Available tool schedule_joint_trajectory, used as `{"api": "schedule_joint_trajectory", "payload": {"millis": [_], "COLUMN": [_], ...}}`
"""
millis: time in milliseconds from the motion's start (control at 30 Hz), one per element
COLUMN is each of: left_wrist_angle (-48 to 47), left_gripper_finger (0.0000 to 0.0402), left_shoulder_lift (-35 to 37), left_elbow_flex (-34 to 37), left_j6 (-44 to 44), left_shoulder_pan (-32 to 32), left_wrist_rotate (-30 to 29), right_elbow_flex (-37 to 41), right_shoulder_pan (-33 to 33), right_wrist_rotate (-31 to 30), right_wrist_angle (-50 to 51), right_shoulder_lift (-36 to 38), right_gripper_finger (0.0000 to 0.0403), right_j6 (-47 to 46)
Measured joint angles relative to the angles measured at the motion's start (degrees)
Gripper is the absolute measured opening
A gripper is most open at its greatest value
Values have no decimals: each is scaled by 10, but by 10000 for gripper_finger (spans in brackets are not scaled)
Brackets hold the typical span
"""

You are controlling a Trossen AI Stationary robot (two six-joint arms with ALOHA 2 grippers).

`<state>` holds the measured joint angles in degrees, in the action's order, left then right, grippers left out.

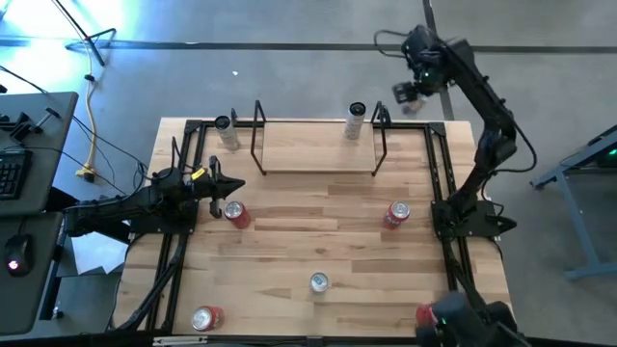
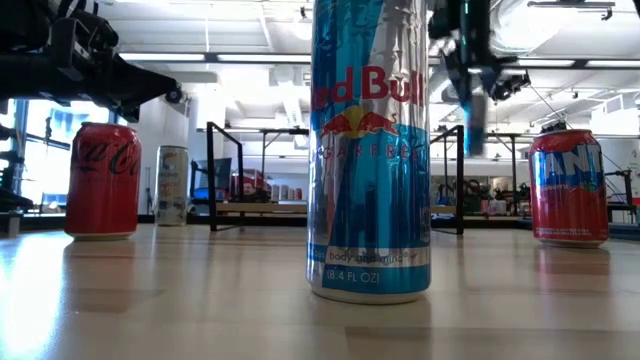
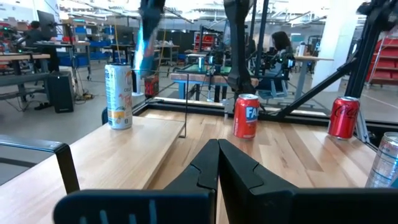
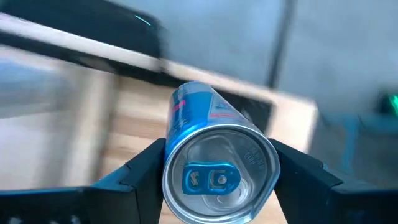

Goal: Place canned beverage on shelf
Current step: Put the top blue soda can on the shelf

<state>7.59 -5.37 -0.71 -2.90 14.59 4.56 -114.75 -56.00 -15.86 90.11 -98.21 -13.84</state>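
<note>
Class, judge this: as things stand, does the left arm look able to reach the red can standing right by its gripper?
Probably yes. The left gripper, fingers shut, sits just beside the red can with nothing between them; it would need to open first.

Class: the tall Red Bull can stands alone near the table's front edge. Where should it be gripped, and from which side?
Take the Red Bull can by its straight round wall, about mid-height, with the jaws closing on opposite sides. It stands upright with bare table all round, so a level approach from either arm's side would probably work.
</note>
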Motion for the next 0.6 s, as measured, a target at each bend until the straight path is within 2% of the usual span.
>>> {"api": "schedule_joint_trajectory", "payload": {"millis": [200, 300, 433, 600], "left_wrist_angle": [0, 0, -1, -7], "left_gripper_finger": [1, 1, 1, 1], "left_shoulder_lift": [0, 0, 0, 0], "left_elbow_flex": [0, 0, 0, 0], "left_j6": [0, -1, 0, -1], "left_shoulder_pan": [0, 0, 0, 0], "left_wrist_rotate": [0, 0, 0, 0], "right_elbow_flex": [-146, -196, -192, -198], "right_shoulder_pan": [75, 120, 193, 269], "right_wrist_rotate": [-2, -2, -43, -50], "right_wrist_angle": [-1, -1, -25, -64], "right_shoulder_lift": [3, 3, -2, -49], "right_gripper_finger": [230, 230, 230, 230], "right_j6": [68, 87, 101, 146]}}
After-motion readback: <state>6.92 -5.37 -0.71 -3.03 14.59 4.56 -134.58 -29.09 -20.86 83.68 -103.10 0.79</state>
